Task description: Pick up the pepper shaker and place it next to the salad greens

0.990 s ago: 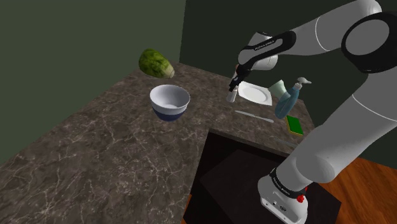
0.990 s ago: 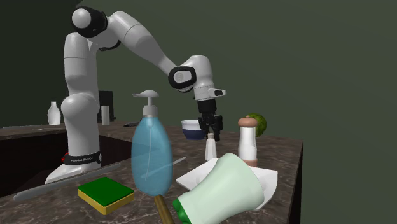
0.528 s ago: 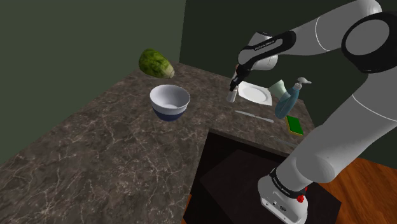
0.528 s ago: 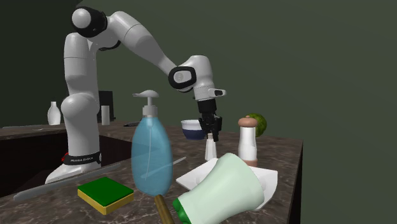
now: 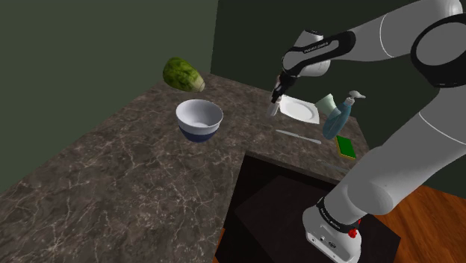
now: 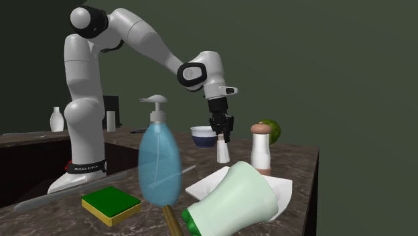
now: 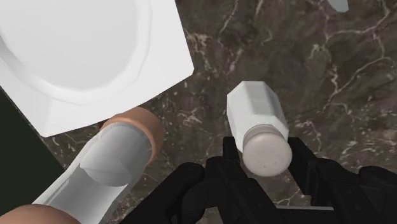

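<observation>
Lifted off the counter (image 5: 112, 172) since before: white pepper shaker (image 5: 273, 109), clamped in gripper (image 5: 276, 97). Carry step; next, swing toward lettuce (image 5: 183, 75), upper left.

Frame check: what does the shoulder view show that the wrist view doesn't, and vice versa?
Shoulder, not wrist: salad greens, blue-and-white bowl, soap bottle, green sponge.
Wrist, not shoulder: a brown-topped grinder, and the fingers clasping a grey cap.
Both: the gripper holding the white shaker, the white plate, the dark marbled counter.
</observation>
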